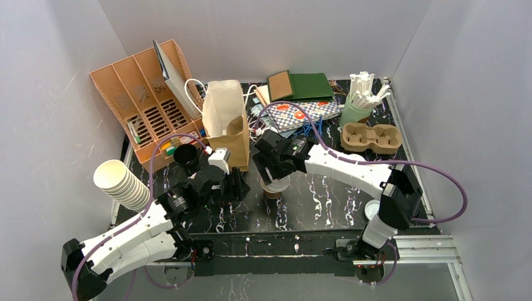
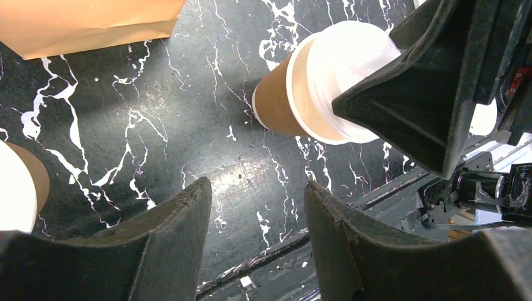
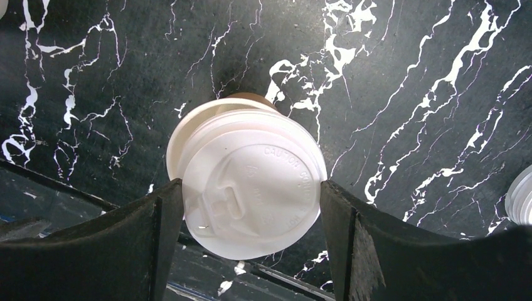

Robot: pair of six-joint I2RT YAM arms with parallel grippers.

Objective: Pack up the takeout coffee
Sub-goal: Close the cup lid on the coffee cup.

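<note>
takeout cup (image 2: 276, 100), tan outside, stands upright on the black marbled counter (image 2: 125, 125), near the middle and a little toward the near edge. a white lid (image 3: 257, 169) lies on its top. in the right wrist view the lid looks a little shifted from the cup rim, and i cannot tell if it is pressed fully down.

the right tool (image 3: 251, 200) comes from above and pinches this lid, one finger touching each side of it, so the jaws stand wide.

the left tool (image 2: 257, 191) is low over the counter just beside the cup, on its left. its fingers (image 2: 169, 244) are half spread and only bare counter shows between them, so it holds nothing. at the left edge of the left wrist view a second tan cup (image 2: 37, 179) is partly seen.

behind the left tool stands a brown paper bag (image 1: 231, 135), upright with the mouth open. a black cup (image 1: 186, 155) is left of the bag, and a stack of cream cups (image 1: 122, 182) leans at the far left. a cardboard cup carrier (image 1: 370, 138) lies at the back right, well apart from the cup. one loose lid (image 1: 373, 210) lies near the base of the right arm.
</note>
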